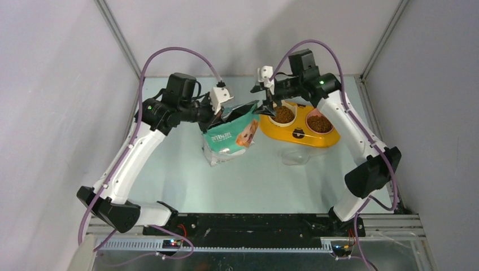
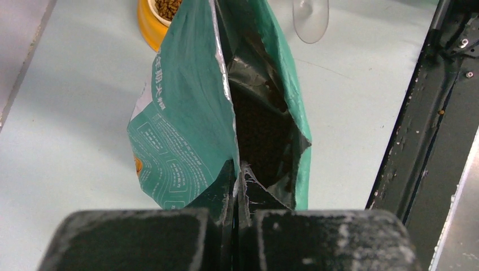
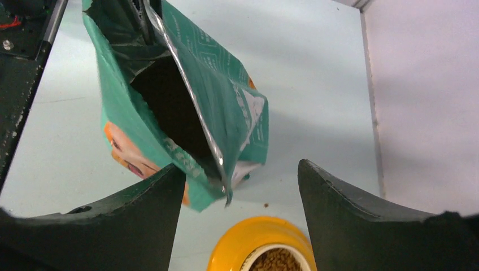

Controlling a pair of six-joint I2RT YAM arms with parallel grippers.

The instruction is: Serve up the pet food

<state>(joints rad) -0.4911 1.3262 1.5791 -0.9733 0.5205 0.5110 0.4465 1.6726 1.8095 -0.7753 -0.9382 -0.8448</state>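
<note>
The table (image 1: pixel 186 175) is pale blue, and the bag (image 1: pixel 230 135) stands on it, teal and white, with a dog's face printed on the front. A clear plastic scoop (image 1: pixel 298 156) lies on the table to the right of the bag's base, apart from the bag and on the near side of the feeder.

The bag's top is torn open and leans to the right. The left gripper (image 1: pixel 217 117) is clenched on the left edge of that torn mouth. In the left wrist view its fingers (image 2: pixel 226 192) press together with the bag's (image 2: pixel 186 130) wall pinched between them. The inside of the bag is dark, and its contents cannot be made out clearly.

The yellow feeder (image 1: pixel 299 135) sits just right of the bag's mouth and a little farther back. It has two bowls, and pet food (image 1: pixel 283 114) fills both as low brown heaps.

The right gripper (image 1: pixel 270 107) hangs between the bag's mouth and the feeder's nearer bowl with its jaws spread wide, holding nothing. In the right wrist view the two fingers (image 3: pixel 141 220) frame the bag's (image 3: pixel 226 113) open top, with the feeder's rim (image 3: pixel 243 237) and some pet food (image 3: pixel 277 261) below.
</note>
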